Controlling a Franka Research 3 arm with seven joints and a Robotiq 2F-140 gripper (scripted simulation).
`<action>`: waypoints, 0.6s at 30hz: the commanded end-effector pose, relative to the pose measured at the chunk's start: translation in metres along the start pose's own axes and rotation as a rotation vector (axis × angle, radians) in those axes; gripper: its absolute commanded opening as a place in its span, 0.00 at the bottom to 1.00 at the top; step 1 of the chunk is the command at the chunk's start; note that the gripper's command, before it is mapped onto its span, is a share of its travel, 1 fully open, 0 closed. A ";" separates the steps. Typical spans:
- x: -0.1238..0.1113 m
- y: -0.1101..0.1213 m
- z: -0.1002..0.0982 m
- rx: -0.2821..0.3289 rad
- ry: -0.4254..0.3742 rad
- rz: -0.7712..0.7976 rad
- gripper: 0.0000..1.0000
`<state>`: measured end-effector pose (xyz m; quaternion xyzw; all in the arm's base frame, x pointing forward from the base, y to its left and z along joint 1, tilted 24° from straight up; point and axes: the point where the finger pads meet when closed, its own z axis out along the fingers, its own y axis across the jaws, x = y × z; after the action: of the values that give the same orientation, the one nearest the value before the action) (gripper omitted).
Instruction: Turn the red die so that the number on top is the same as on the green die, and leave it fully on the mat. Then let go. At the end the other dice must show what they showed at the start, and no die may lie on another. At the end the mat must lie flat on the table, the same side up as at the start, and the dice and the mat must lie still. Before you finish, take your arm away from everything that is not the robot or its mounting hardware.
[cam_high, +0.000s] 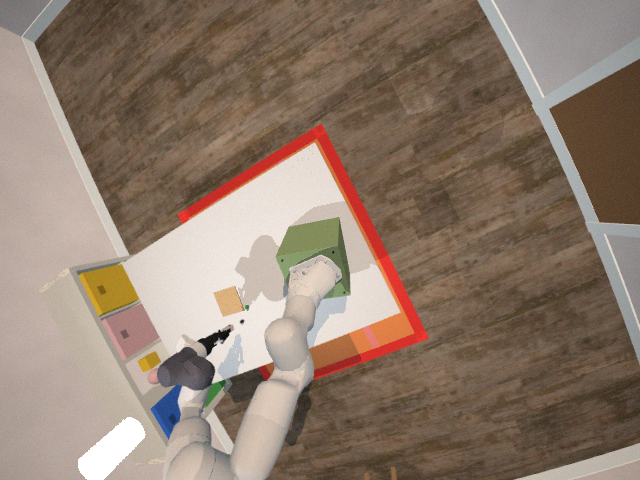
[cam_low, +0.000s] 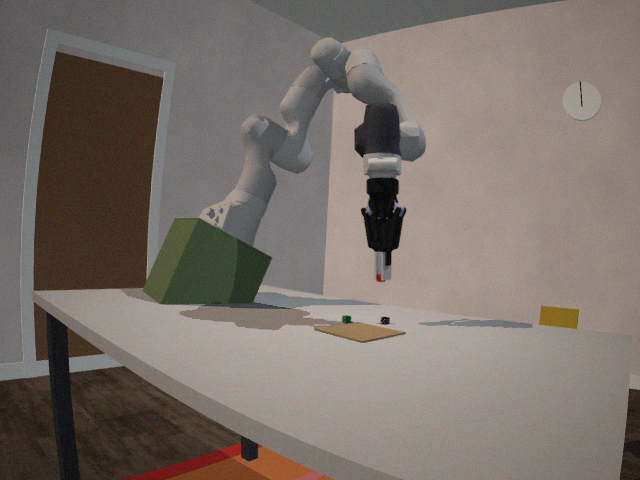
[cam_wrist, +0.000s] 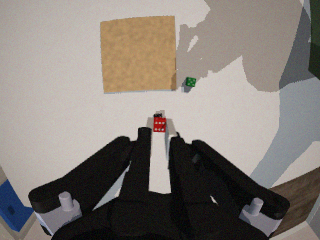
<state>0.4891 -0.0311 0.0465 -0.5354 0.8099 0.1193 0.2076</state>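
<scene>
My gripper (cam_wrist: 159, 127) is shut on the small red die (cam_wrist: 159, 123) and holds it high above the table, as the exterior view shows (cam_low: 379, 277). The red die also shows at the fingertips from above (cam_high: 229, 326). The tan mat (cam_wrist: 138, 54) lies flat on the white table, ahead of the fingers in the wrist view, and shows in the top and exterior views (cam_high: 229, 301) (cam_low: 359, 331). The green die (cam_wrist: 191, 83) (cam_low: 346, 319) (cam_high: 246, 307) sits on the table just off the mat's corner. A black die (cam_low: 384, 320) (cam_high: 241, 322) lies on the table beside the mat; the wrist view shows it in part, just beyond the red die.
A large green box (cam_low: 206, 262) holds the arm's base at the far side of the table. A shelf unit with yellow (cam_high: 108, 289), pink (cam_high: 130, 330) and blue (cam_high: 169, 410) bins stands beside the table. A small yellow block (cam_low: 558, 316) shows past the table's far edge.
</scene>
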 end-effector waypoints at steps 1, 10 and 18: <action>0.003 -0.002 0.000 -0.003 0.001 0.174 0.07; 0.013 -0.010 0.000 -0.002 0.006 0.332 0.07; 0.023 -0.016 0.000 -0.001 0.011 0.479 0.07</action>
<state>0.4959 -0.0537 0.0374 -0.3983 0.8867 0.1478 0.1824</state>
